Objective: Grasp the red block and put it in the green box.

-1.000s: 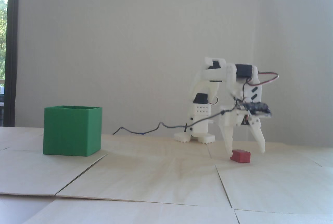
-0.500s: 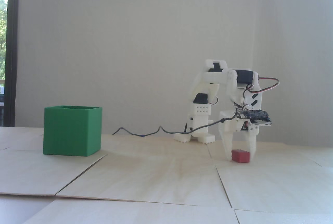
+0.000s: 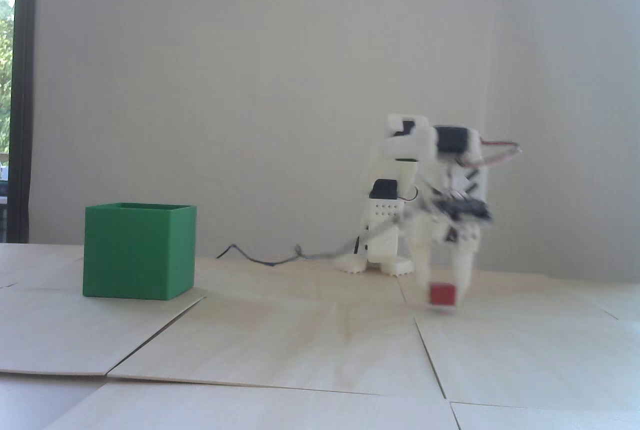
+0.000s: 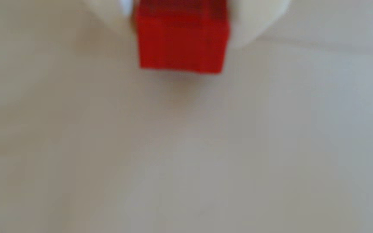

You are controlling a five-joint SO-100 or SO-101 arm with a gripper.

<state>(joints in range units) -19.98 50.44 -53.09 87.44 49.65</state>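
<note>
Fixed view: since a second ago the hand (image 3: pixel 444 295) has closed from a wide straddle onto the red block (image 3: pixel 443 294), now pinched and apparently just off the worktop (image 3: pixel 300 340), blurred with motion toward the green box (image 3: pixel 138 250) far left

Wrist view: the red block (image 4: pixel 182 42) sits clamped between pale fingers (image 4: pixel 251 24), so grasping looks done; carrying remains

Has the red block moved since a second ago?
Yes. The red block, pinched in the gripper, has shifted left toward the green box, which stayed put in the fixed view.
</note>
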